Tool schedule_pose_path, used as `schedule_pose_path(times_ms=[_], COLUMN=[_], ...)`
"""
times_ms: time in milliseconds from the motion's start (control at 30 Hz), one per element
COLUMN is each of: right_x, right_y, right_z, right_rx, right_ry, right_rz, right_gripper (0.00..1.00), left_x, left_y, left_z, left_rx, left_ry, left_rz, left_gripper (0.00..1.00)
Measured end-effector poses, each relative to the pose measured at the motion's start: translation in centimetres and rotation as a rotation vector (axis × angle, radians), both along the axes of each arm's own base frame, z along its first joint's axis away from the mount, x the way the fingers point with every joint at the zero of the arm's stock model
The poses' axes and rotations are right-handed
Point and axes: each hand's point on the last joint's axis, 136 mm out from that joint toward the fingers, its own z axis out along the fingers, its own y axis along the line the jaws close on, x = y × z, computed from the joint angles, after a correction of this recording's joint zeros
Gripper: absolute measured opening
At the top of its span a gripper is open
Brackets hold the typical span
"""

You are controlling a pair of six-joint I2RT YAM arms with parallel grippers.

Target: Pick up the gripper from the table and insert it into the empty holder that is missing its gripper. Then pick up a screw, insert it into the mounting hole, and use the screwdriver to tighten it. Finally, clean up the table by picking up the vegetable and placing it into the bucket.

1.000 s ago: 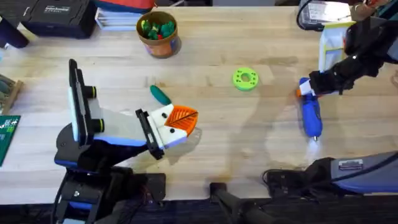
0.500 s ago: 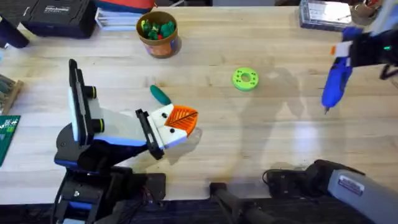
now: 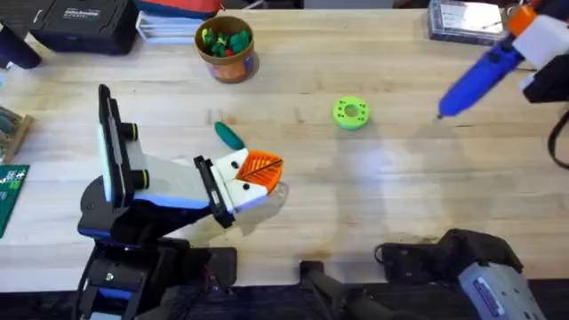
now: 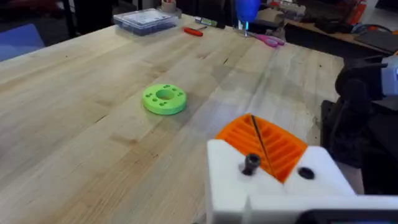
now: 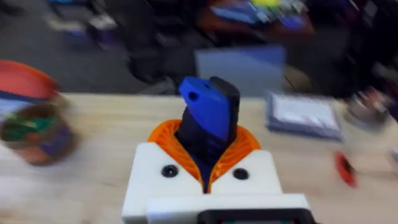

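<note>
A: Overhead first. What is lying on the wooden table (image 3: pixel 356 196)?

B: The left gripper (image 3: pixel 253 178) is hovering low above the boards, its orange pads pressed together. The dark teal vegetable (image 3: pixel 228 135) is lying just beside it, toward the tan bucket (image 3: pixel 228 49), which is standing near the far edge with green toy pieces in its mouth. A flat green disc (image 3: pixel 350 113) is sitting mid-table, well apart from both. A black case (image 3: pixel 80 24) is sitting at the far left, a clear box (image 3: pixel 467 20) at the far right.

A: And the blue screwdriver (image 3: pixel 478 78)?

B: It is hanging tilted above the table's right side, dark tip pointing down toward the disc, with the right gripper (image 3: pixel 533 40) pinching its upper end.

A: Left wrist view?

B: The orange ribbed pads (image 4: pixel 264 143) are closed against each other on white bases, a screw head showing on each base. The green disc (image 4: pixel 164 99) is lying ahead on open boards; a small red-handled tool (image 4: pixel 193 32) is lying beyond.

A: Right wrist view?

B: The pads (image 5: pixel 249 143) are clamping the screwdriver's blue body (image 5: pixel 208 115). The bucket (image 5: pixel 37 134) is showing blurred to one side, the clear box (image 5: pixel 303 115) to the other.
</note>
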Motion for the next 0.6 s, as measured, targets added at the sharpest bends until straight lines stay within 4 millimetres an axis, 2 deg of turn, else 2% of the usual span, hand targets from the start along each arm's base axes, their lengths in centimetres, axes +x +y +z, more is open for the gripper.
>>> schedule_pose_path(times_ms=[133,200,600], right_x=[-1.1,-1.6,-2.6], right_y=[4.7,6.8,20.7], right_z=[2.9,3.7,6.8], right_rx=[0.054,0.077,0.171], right_ry=[-0.168,-0.209,-0.387], right_rz=[0.202,0.297,0.832], right_gripper=[0.025,0.025,0.025], left_x=[0.0,0.0,0.0], left_y=[0.0,0.0,0.0], left_z=[0.0,0.0,0.0], left_rx=[0.0,0.0,0.0], left_ry=[0.0,0.0,0.0], left_rz=[0.0,0.0,0.0], left_gripper=[0.009,0.009,0.009])
